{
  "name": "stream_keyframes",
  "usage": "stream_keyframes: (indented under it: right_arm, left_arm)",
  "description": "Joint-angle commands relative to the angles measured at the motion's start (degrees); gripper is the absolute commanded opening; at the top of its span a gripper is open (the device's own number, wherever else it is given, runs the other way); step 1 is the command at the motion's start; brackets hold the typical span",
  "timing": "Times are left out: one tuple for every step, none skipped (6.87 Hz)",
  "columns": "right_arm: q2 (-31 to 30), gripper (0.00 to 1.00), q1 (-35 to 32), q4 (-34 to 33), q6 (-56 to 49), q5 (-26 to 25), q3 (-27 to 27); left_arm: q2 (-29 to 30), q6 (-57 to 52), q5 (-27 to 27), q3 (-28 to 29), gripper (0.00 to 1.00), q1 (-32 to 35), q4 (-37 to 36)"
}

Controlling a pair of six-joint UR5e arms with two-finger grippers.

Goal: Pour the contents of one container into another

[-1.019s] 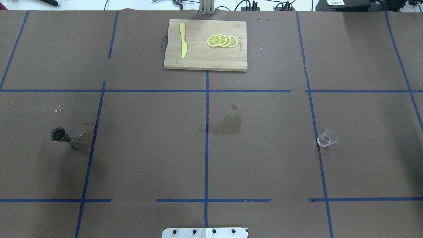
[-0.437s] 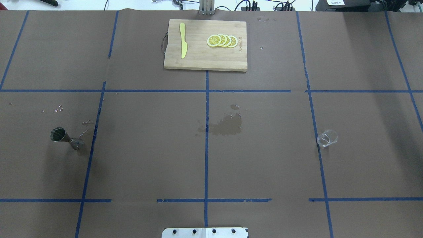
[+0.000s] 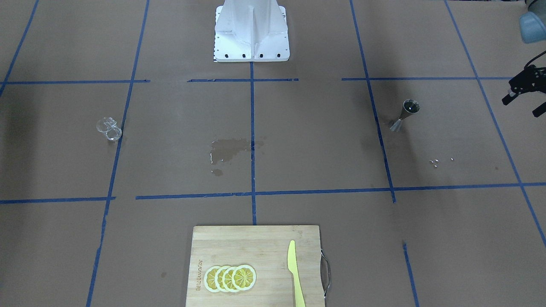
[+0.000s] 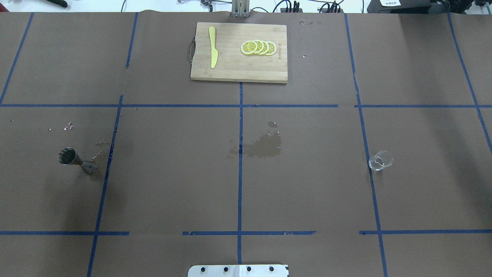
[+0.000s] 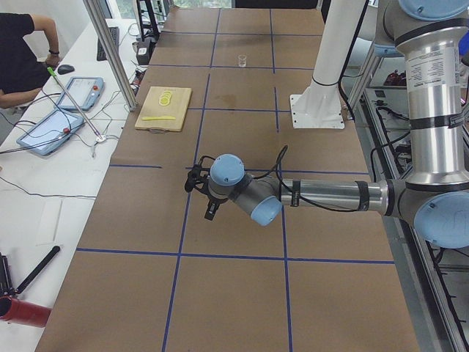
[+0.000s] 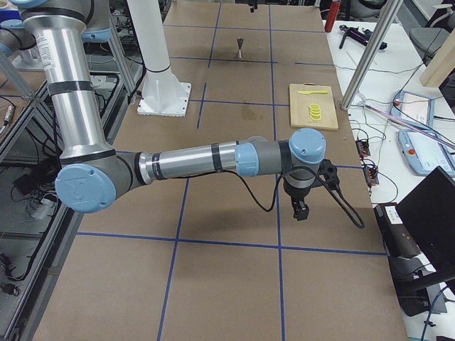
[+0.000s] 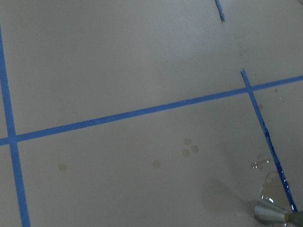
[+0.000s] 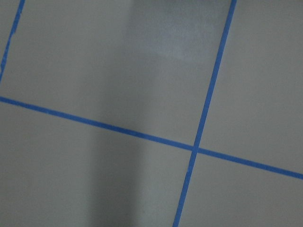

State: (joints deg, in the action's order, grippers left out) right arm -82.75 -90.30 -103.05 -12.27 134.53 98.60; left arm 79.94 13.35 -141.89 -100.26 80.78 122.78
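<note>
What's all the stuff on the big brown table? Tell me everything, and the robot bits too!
glass cup: one, clear, standing on the robot's right side
metal measuring cup: one, silver-grey, standing on the robot's left side
water drops: a few, shiny, near the measuring cup
cutting board: one, light wood, far middle
lemon slices: four, yellow, overlapping on the board
knife: one, yellow, lying on the board
wet patch: one, dark, middle
tape lines: many, blue, a grid on the brown table
robot base: one, white, near edge
left gripper: one, black, open, over the left end
right gripper: one, black, over the right end, open
</note>
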Motion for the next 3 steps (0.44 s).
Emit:
stream_keyframes:
  right_arm:
    - [-3.11,1.00,0.21,-1.10,0.23,-1.28,2.74]
    - [-3.81,1.00,0.21,-1.01,0.23,-1.20,2.73]
    - [-4.43,1.00,0.21,-1.01,0.23,-1.11,3.08]
  left_arm:
    - [0.29,-11.39,9.19,-7.80,1.00,4.47,-18.46]
    - [0.73,-12.99,10.31,-8.28,1.00,6.56,-23.41]
    - [-0.65,-12.83,9.89,-7.94,1.00,9.11,-23.29]
